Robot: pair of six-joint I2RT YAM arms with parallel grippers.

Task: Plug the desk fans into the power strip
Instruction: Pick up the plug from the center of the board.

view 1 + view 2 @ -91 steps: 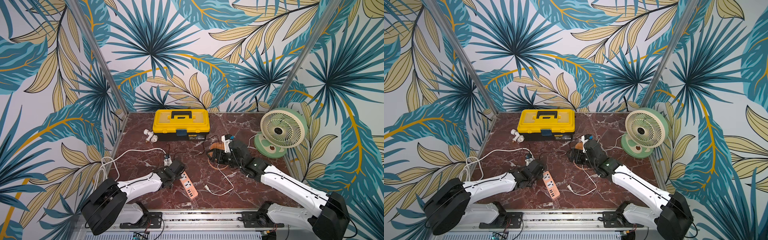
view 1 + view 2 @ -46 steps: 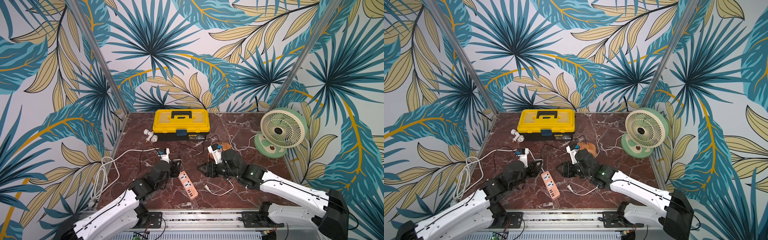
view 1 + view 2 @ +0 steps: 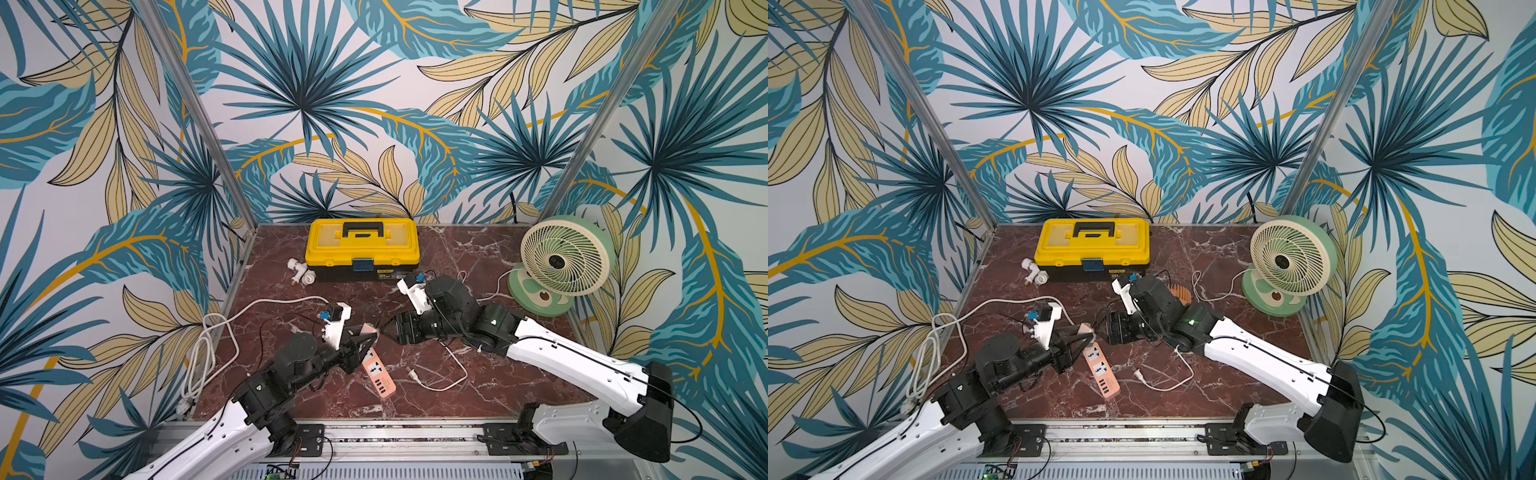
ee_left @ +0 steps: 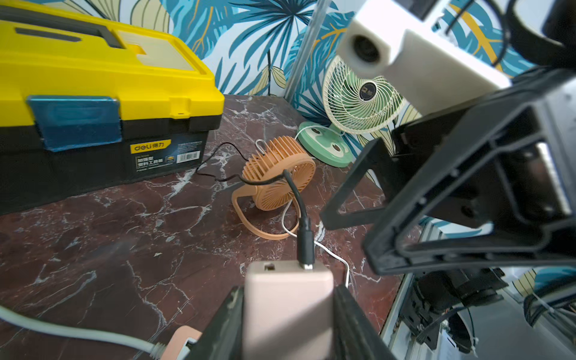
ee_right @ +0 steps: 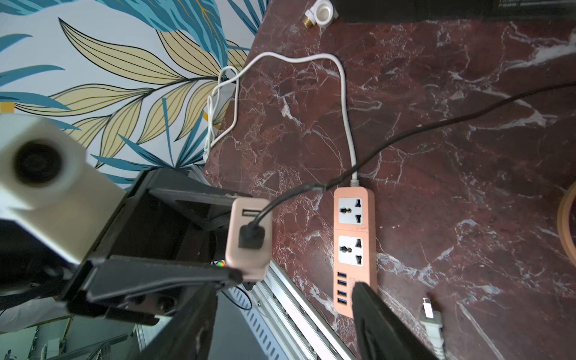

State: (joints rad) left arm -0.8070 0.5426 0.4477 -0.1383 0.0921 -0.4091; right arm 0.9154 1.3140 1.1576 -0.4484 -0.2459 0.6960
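The left gripper (image 5: 244, 237) is clenching the pink adapter (image 5: 249, 258), left of centre; the right gripper (image 3: 386, 328) is standing spread, holding nothing. On the power strip (image 5: 354, 232) both sockets are lying vacant, so insertion is pending.

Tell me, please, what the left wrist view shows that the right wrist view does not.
Only the left wrist view shows the green fan and the yellow lid of the toolbox. Only the right wrist view shows the white socket faces of the power strip and the loose white plug. Both show the pink adapter, black cable plugged in, clamped in the left gripper.
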